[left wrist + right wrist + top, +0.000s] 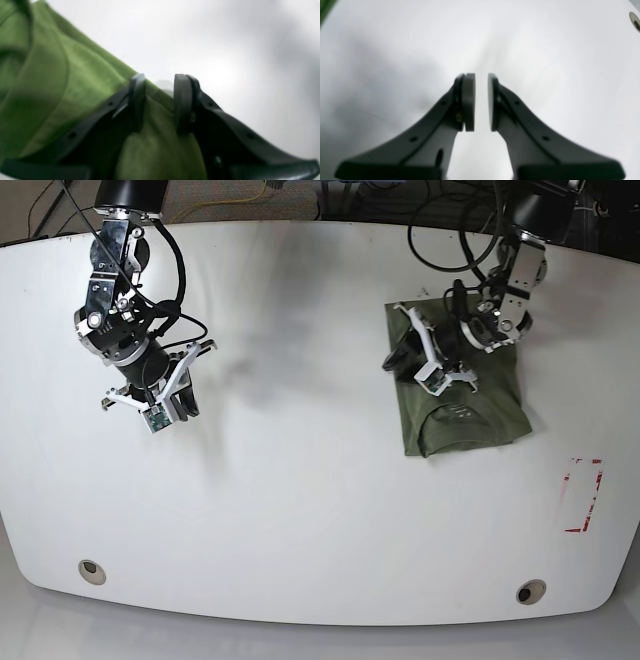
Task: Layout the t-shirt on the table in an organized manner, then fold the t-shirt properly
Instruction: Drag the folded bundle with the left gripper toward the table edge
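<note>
Olive-green cotton sits folded into a compact rectangle on the far right part of the table [300, 510] as you see it in the base view: that is the t-shirt [462, 405], lying well away from the red tape mark [584, 495], which lies nearer the front edge and further right.

Your left end effector [158, 102] is raised over the far-left part of the t-shirt. In the left wrist view its two dark fingers [137, 100] stand a moderate way apart with green cloth rising between them, though the blur leaves you unable to tell whether the cloth is pinched or merely under the jaws. Bare white table shows beyond the shirt's edge there.

Your right end effector [481, 102] hangs over bare table far to the left of the t-shirt in the base view, its pads nearly together with only a slim gap and nothing between them.

Around the t-shirt you have little in the way: one grommet hole [531, 591] near the front edge below the tape mark, a second grommet hole [91, 571] far off at the front left, and black cables [450, 240] trailing over the table's far edge behind the shirt.
</note>
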`<control>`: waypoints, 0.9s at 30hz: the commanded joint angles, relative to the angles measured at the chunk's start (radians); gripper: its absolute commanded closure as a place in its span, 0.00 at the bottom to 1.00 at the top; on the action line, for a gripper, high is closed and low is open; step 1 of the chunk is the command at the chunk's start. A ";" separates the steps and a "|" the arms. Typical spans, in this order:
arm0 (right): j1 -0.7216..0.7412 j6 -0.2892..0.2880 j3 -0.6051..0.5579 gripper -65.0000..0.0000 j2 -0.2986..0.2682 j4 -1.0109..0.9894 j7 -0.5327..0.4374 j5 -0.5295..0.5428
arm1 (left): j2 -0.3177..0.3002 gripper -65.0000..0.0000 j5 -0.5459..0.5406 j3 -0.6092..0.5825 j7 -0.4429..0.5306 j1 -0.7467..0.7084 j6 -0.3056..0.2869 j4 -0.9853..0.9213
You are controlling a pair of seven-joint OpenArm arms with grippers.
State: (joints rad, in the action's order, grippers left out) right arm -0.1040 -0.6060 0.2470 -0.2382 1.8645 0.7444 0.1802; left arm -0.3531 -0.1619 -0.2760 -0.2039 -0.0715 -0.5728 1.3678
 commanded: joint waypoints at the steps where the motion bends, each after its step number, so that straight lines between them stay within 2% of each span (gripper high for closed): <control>1: 0.011 0.001 0.001 0.88 -0.010 0.025 -0.023 0.012 | -0.059 0.73 0.075 0.039 -0.164 -0.050 -0.037 0.019; 6: 0.010 0.001 -0.001 0.88 -0.008 0.025 -0.023 0.014 | -0.128 0.73 0.075 0.136 -0.184 -0.095 -0.125 0.049; 15: -0.013 0.001 0.002 0.88 0.024 0.044 -0.023 0.014 | -0.265 0.73 0.077 0.249 -0.184 -0.124 -0.125 0.020; 21: -0.020 0.001 -0.001 0.88 0.026 0.067 -0.023 0.014 | -0.314 0.73 0.075 0.326 -0.184 -0.149 -0.125 -0.015; 27: -0.020 0.001 0.002 0.88 0.026 0.074 -0.023 0.014 | -0.324 0.73 0.075 0.426 -0.182 -0.178 -0.125 -0.067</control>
State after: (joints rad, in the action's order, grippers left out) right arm -0.1349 -0.6060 0.2424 -0.2047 1.9106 0.7422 0.1864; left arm -0.6579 -0.1360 0.1349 -0.3241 -0.2356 -0.6971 1.3239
